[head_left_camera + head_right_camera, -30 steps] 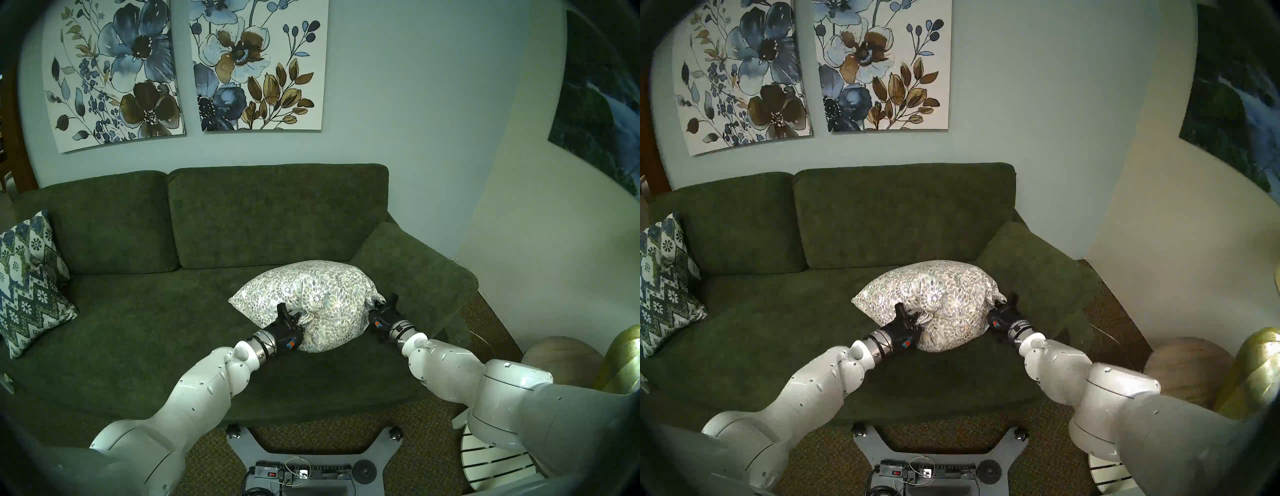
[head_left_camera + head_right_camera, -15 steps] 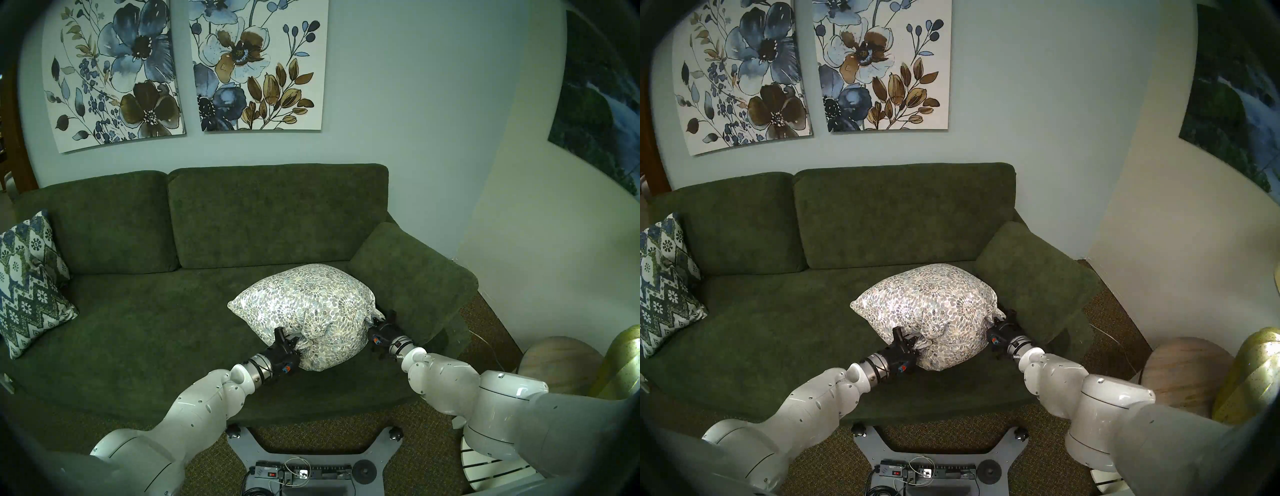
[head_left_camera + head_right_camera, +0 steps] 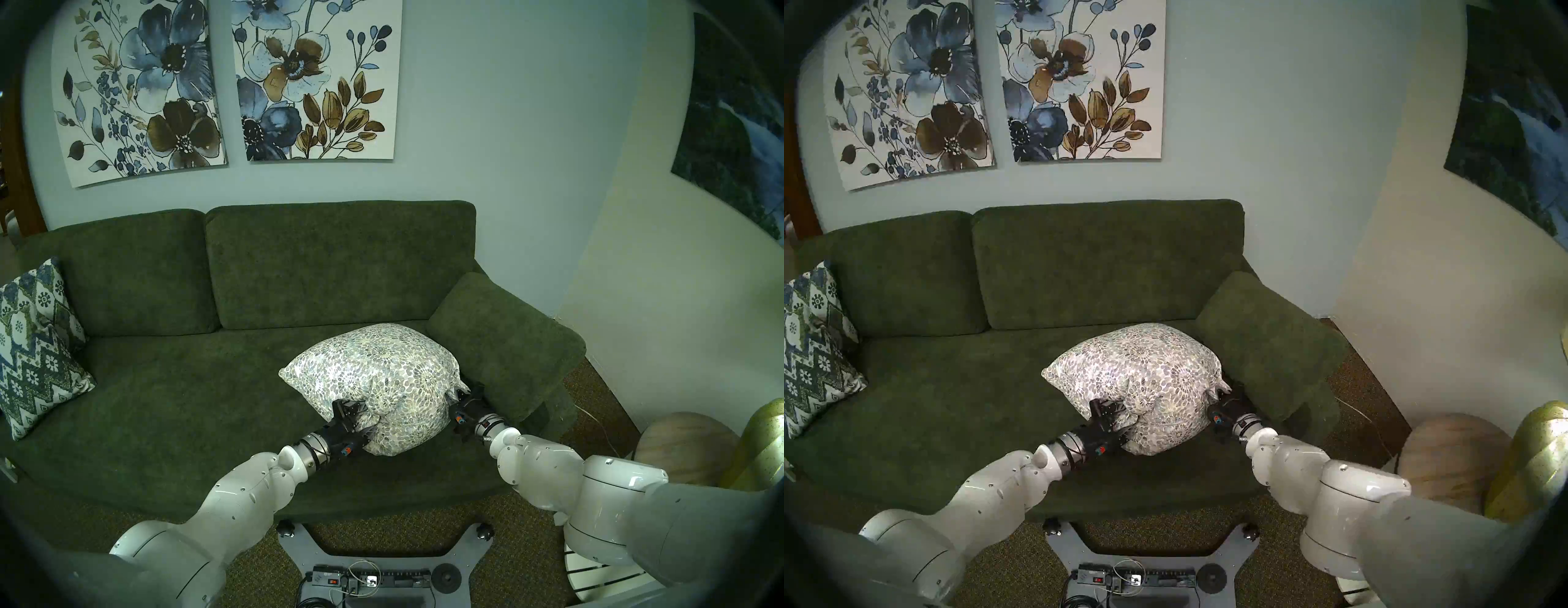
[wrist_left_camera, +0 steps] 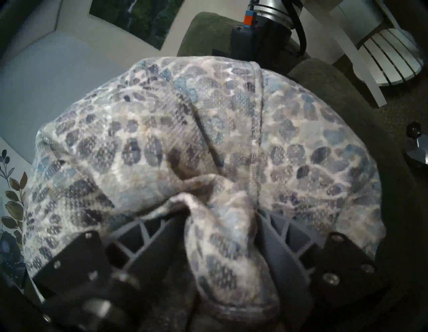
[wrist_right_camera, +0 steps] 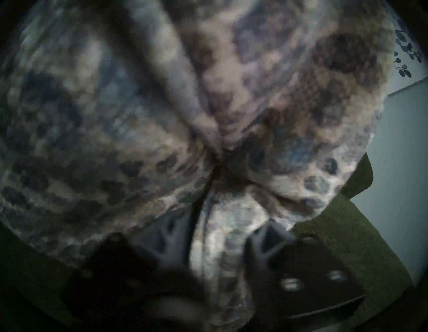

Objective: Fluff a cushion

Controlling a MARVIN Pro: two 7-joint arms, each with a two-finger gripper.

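The cream cushion with grey-blue pebble rosettes lies on the green sofa seat, beside the right armrest; it also shows in the head right view. My left gripper is shut on its near-left corner, and in the left wrist view a thick fold of cushion sits between the fingers. My right gripper is shut on its near-right corner. The right wrist view is blurred, with bunched cushion fabric filling it.
A blue-green zigzag pillow leans at the sofa's left end. The right armrest stands right next to my right gripper. A white slatted stool, a round wooden ball and a gold vase stand to the right.
Both grippers came down and toward me with the cushion, which now sits lower and rounder on the seat. In the last half second the left wrist turned slightly.
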